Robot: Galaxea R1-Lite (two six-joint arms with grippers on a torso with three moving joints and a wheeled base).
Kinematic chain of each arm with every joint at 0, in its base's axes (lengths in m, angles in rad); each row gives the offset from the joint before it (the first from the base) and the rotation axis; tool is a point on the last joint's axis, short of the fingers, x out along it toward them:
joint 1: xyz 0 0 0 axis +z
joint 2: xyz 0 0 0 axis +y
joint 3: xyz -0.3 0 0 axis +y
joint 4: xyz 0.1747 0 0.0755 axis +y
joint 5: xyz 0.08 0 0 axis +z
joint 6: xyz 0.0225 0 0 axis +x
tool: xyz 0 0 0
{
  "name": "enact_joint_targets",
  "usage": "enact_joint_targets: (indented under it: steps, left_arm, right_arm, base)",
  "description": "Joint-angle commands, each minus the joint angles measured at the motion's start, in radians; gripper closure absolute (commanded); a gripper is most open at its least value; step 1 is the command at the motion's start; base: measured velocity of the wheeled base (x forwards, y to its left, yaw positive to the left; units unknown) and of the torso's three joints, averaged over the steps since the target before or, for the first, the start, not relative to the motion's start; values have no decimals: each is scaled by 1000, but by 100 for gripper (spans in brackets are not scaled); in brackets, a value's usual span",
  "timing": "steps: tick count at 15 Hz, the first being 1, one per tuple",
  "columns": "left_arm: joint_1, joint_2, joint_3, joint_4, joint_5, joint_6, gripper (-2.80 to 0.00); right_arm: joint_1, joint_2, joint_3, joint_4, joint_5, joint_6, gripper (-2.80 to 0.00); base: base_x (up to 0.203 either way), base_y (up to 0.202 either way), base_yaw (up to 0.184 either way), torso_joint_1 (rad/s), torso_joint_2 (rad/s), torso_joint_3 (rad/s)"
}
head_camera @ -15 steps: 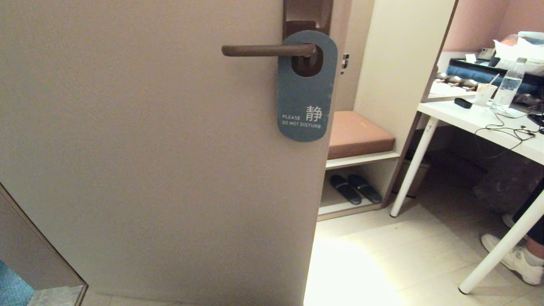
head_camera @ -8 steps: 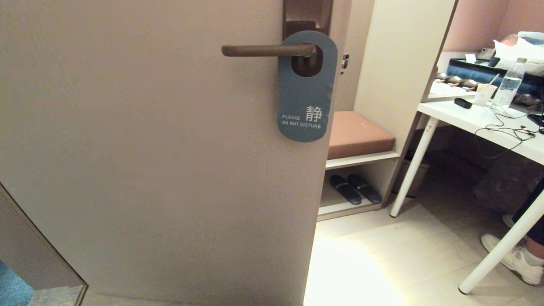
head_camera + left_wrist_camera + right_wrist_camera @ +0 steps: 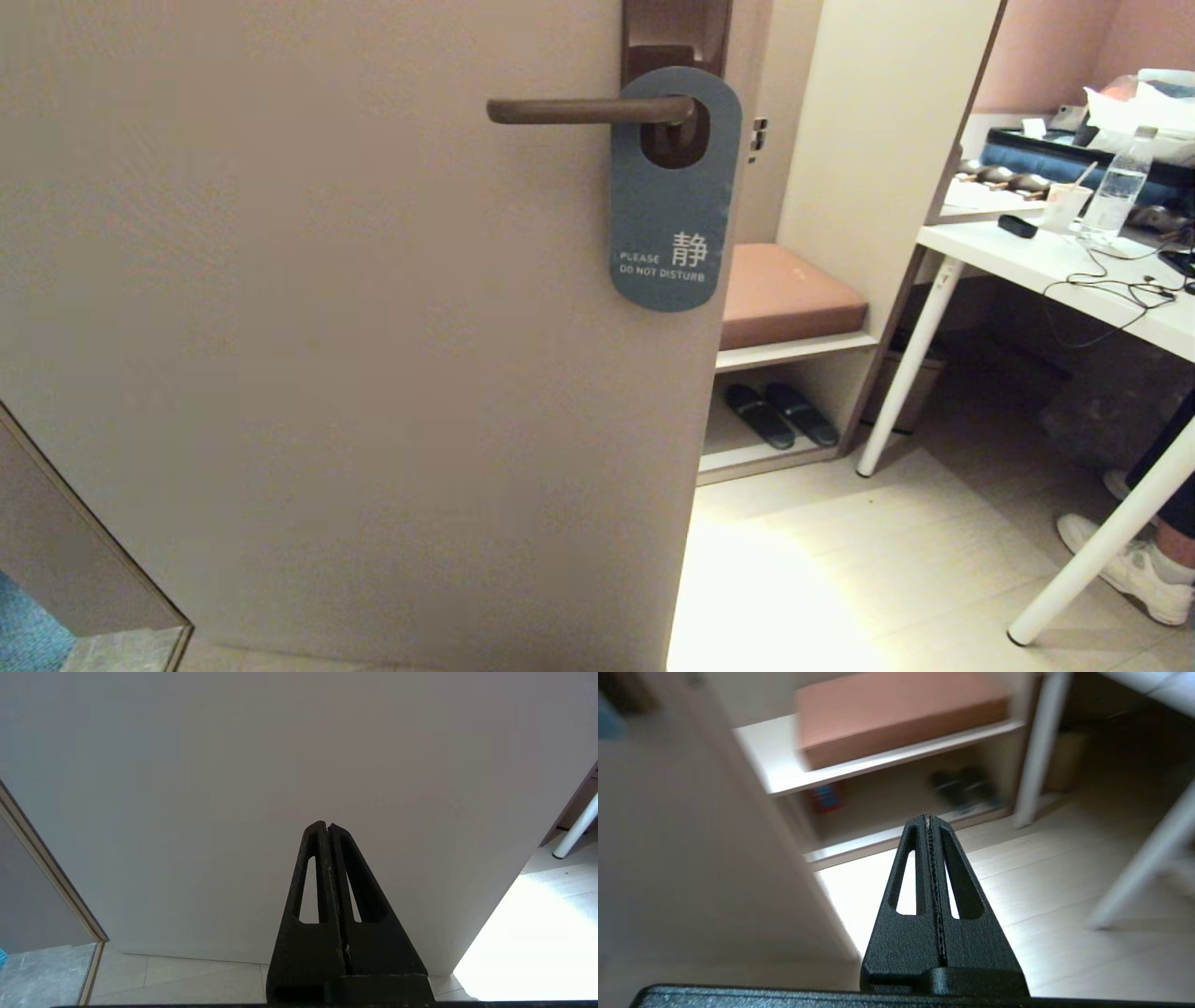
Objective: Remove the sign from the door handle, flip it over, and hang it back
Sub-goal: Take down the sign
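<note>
The sign point(image 3: 670, 201) hangs on the door handle point(image 3: 588, 111), slate-blue side out, reading "PLEASE DO NOT DISTURB". The handle is a dark brown lever on a brown backplate point(image 3: 676, 33) at the top of the beige door point(image 3: 327, 355). Neither gripper shows in the head view. My left gripper point(image 3: 325, 824) is shut and empty, low down and facing the plain door face. My right gripper point(image 3: 929, 817) is shut and empty too, low near the door's edge, facing the shelf unit and the floor.
Right of the door's edge stands a shelf unit with a brown cushion point(image 3: 784, 291) and slippers point(image 3: 780, 413) below. A white desk point(image 3: 1055, 266) with a bottle and cables fills the right. A person's shoe point(image 3: 1134, 569) rests by a desk leg. A frame edge point(image 3: 93, 523) runs along the lower left.
</note>
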Motion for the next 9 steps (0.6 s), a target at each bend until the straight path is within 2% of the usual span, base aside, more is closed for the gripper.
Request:
enact_joint_targets:
  steps: [1,5,7,9]
  left_arm:
    - [0,1,-1,-1,1,0,0]
    - [0,1,0,-1,0,0,0]
    - [0,1,0,-1,1,0,0]
    - [0,1,0,-1,0,0,0]
  right_arm:
    - [0,161,-48,-10,47,20,0]
    - [-2,417,-91,-297,237,17,0]
    - [-4,500,-107,-415,424,-31,0]
    - [-4,543,-150,-440,617,-78,0]
  base:
    - [0,0,0,0,0,0]
    - [0,0,0,0,0,0]
    - [0,0,0,0,0,0]
    - [0,0,0,0,0,0]
